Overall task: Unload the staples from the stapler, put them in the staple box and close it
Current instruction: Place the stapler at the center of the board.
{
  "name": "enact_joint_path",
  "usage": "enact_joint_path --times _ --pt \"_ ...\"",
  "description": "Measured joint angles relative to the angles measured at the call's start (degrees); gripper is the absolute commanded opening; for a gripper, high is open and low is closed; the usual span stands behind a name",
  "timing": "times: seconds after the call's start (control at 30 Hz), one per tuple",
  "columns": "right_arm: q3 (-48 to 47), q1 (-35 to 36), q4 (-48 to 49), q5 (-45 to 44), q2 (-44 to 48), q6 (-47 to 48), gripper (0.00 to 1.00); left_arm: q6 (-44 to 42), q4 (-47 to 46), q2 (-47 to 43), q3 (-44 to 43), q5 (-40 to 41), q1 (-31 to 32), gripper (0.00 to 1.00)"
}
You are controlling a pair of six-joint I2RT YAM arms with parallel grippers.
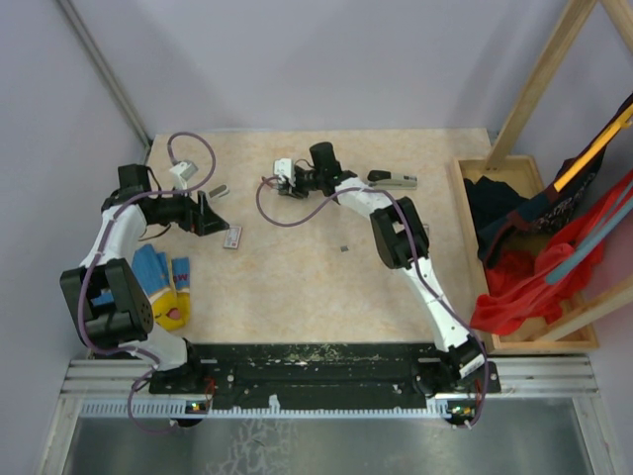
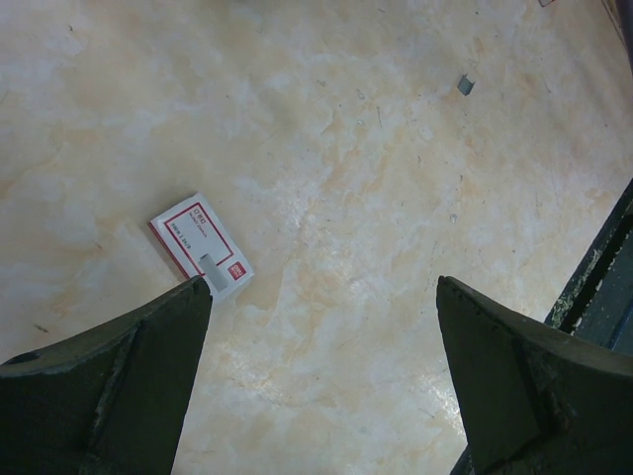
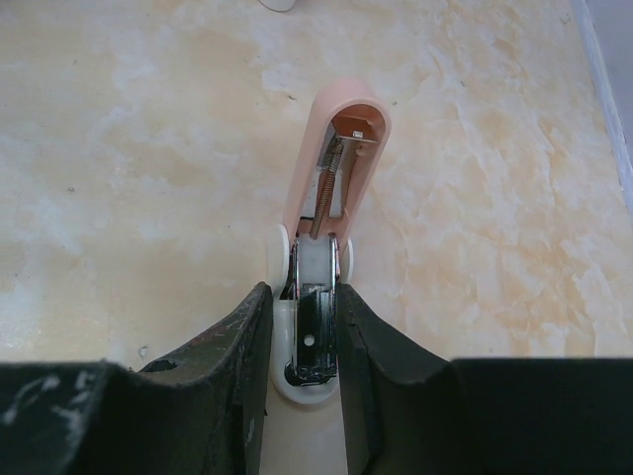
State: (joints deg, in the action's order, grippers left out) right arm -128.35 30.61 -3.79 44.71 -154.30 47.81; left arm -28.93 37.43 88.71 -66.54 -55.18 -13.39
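The stapler (image 3: 331, 158) lies at the back middle of the table with its pink lid folded open and flat, spring showing. My right gripper (image 3: 304, 292) is shut on its silvery metal magazine (image 3: 316, 327), above the white base. From above, the right gripper (image 1: 297, 180) and the stapler (image 1: 283, 170) sit together. One tiny grey staple strip (image 2: 465, 85) lies loose mid-table, also seen from above (image 1: 343, 248). My left gripper (image 2: 321, 287) hangs open over bare table, holding nothing. From above, the left gripper (image 1: 213, 220) is at the left.
A white-and-red staple box lies just past the left fingertip. A slim black-and-grey object (image 1: 393, 179) lies right of the right gripper. A small grey piece (image 1: 218, 191) lies back left, blue-and-yellow gloves (image 1: 163, 282) near left, and a wooden crate of cloths (image 1: 524, 247) on the right.
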Motion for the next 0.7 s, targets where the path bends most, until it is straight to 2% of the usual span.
enact_joint_path --times 0.7 --pt "5.9 -0.8 1.2 -2.4 3.5 -0.4 0.32 0.4 0.0 0.0 0.0 -0.4 -0.3 1.0"
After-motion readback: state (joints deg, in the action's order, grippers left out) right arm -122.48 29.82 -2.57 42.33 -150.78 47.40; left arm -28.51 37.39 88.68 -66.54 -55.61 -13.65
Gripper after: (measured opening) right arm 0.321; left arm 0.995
